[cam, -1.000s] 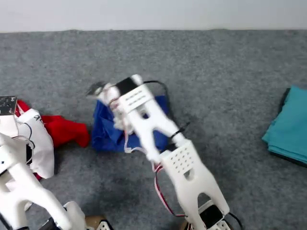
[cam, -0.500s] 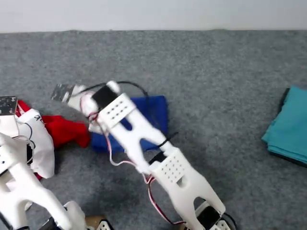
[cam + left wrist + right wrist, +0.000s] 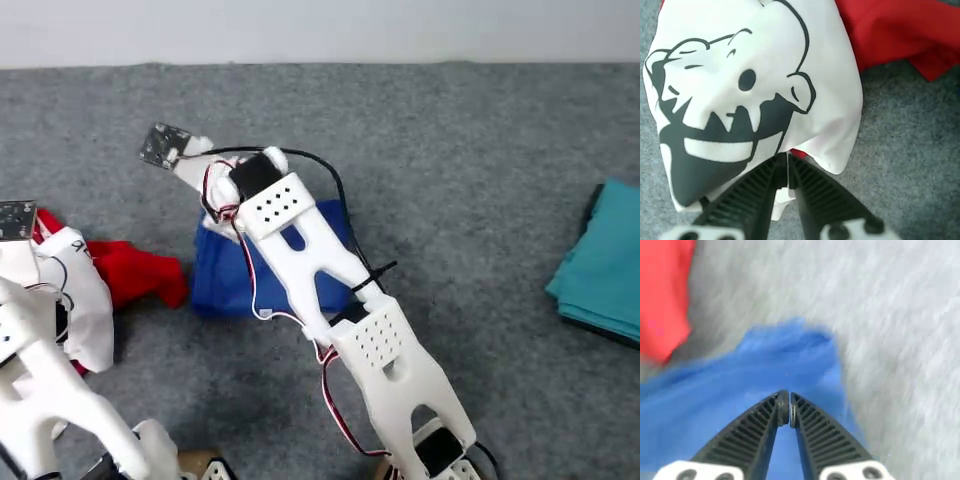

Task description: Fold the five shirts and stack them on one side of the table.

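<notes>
High view, left to right: white shirt point(image 3: 78, 285) with a black cartoon face, lying under left gripper point(image 3: 787, 169); red shirt point(image 3: 140, 272) beside blue shirt point(image 3: 225, 278); right gripper point(image 3: 786, 412), jaws together, above the blue shirt; teal stack point(image 3: 605, 265) far right of it.

A grey, carpet-like tabletop point(image 3: 480, 150) extended across the scene from left to right. A plain white wall point(image 3: 320, 30) bordered the tabletop along its far edge.

Room to pass over the table point(image 3: 470, 150) between blue shirt point(image 3: 222, 280) and teal stack point(image 3: 605, 265), right arm point(image 3: 385, 350) slanting across the middle above blue shirt, red shirt point(image 3: 145, 272) and white shirt point(image 3: 85, 290) crowding the left edge
</notes>
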